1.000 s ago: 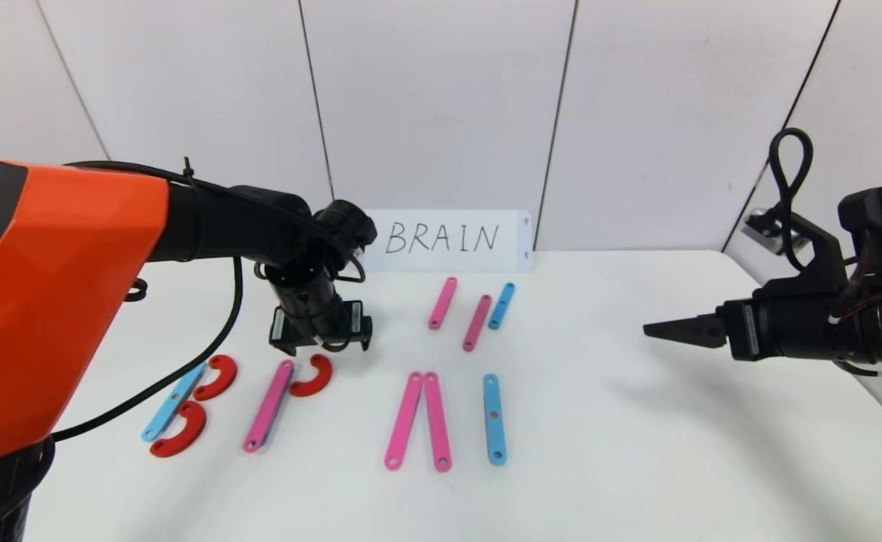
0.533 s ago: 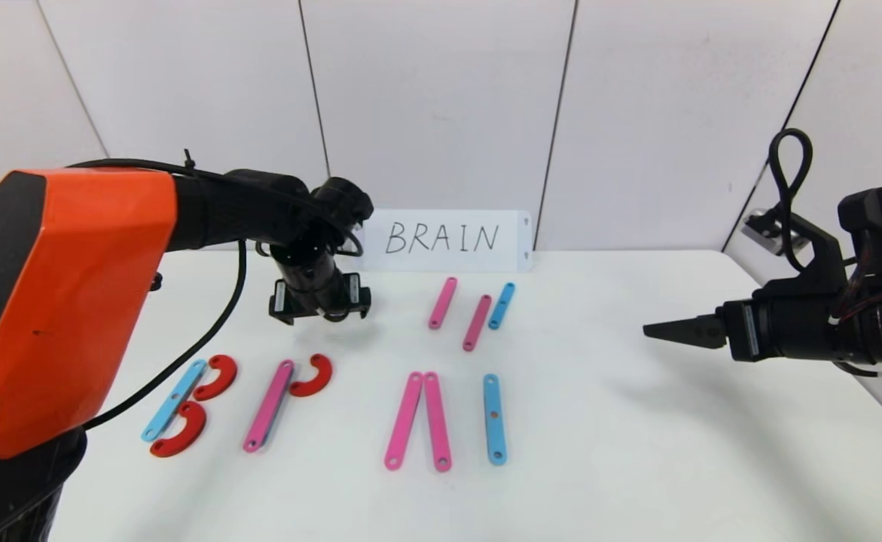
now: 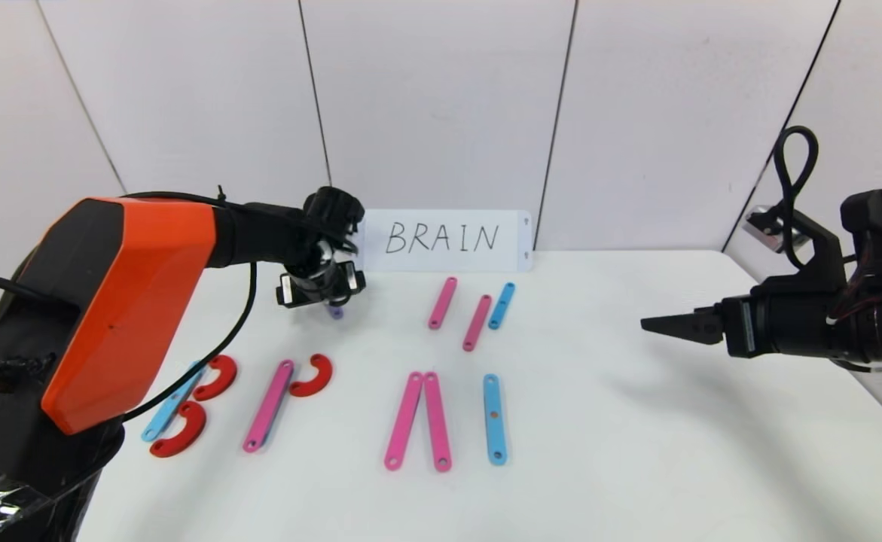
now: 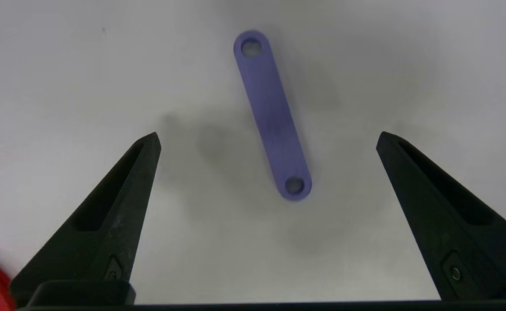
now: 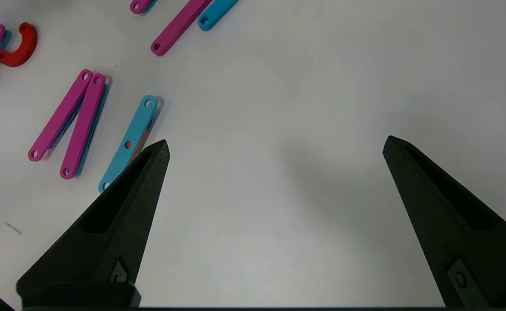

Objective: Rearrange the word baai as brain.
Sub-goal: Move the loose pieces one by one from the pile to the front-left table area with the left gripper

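What moved: My left gripper (image 3: 320, 295) has gone back from the red curve (image 3: 312, 376) it was over before. The letter pieces lie where they did.

Head view, my left gripper: It hangs over the far part of the white table (image 3: 636, 452), near the white card (image 3: 448, 241) that says BRAIN. A bit of the short purple strip (image 3: 334, 312) peeks out under it.

Head view, the word: The pieces lie flat in a row near me. A blue strip (image 3: 172, 402) has two red curves beside it. Next is a long pink strip (image 3: 268, 406) with the red curve at its top. Then come two pink strips (image 3: 419, 421) that touch at the top, then another blue strip (image 3: 494, 419).

Head view, spare pieces: Two pink strips (image 3: 459, 312) and one blue strip (image 3: 501, 306) lie farther back.

Head view, my right gripper: My right gripper (image 3: 666, 327) waits above the table's right side, well apart from the pieces.

Left wrist view: My left gripper (image 4: 268, 137) is wide open with nothing in it. The short purple strip (image 4: 272, 114) lies flat on the table between my fingers, tilted, touching neither.

Right wrist view: My right gripper (image 5: 276, 144) is wide open too, holding nothing, over bare table. The pink and blue strips lie off to one side.
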Robot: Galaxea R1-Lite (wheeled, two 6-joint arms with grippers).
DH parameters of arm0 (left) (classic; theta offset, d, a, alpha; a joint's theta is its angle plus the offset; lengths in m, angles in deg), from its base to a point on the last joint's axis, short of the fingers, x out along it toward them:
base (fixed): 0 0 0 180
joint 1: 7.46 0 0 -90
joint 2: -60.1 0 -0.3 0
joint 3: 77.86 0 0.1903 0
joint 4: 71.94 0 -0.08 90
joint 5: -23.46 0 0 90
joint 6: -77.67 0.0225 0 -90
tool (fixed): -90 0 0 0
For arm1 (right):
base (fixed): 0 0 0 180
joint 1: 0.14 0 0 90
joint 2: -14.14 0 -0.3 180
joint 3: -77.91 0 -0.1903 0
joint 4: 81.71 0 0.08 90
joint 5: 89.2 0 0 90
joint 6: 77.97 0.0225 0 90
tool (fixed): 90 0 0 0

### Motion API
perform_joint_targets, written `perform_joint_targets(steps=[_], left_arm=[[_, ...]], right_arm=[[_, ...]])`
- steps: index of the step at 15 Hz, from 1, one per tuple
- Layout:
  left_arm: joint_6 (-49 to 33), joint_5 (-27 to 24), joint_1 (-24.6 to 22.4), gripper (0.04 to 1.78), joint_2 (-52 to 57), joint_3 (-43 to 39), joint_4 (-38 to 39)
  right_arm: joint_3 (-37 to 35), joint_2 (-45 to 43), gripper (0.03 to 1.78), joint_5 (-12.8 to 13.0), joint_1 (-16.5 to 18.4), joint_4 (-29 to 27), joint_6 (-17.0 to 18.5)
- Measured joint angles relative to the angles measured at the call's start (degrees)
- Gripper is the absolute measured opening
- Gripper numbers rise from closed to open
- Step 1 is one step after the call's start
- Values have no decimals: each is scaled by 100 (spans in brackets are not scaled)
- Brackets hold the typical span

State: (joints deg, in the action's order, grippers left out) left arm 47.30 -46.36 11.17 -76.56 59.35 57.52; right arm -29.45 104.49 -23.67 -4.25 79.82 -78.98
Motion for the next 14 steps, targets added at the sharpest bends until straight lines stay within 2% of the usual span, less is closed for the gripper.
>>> perform_joint_targets(steps=[2, 5, 8, 11, 14], left_arm=[[9, 27, -41, 175, -94, -2, 304], [20, 30, -50, 174, -166, -2, 290], [46, 52, -52, 160, -193, -13, 168], [66, 132, -48, 123, -223, -17, 138], [72, 149, -41, 68, -262, -17, 151]], right_arm=[[-85, 22, 173, 16, -24, 232, 5], [-116, 37, 173, 27, -33, 234, 13], [-116, 41, 173, 33, -35, 234, 16], [-112, 41, 173, 38, -35, 234, 17], [-112, 41, 173, 35, -35, 234, 16]])
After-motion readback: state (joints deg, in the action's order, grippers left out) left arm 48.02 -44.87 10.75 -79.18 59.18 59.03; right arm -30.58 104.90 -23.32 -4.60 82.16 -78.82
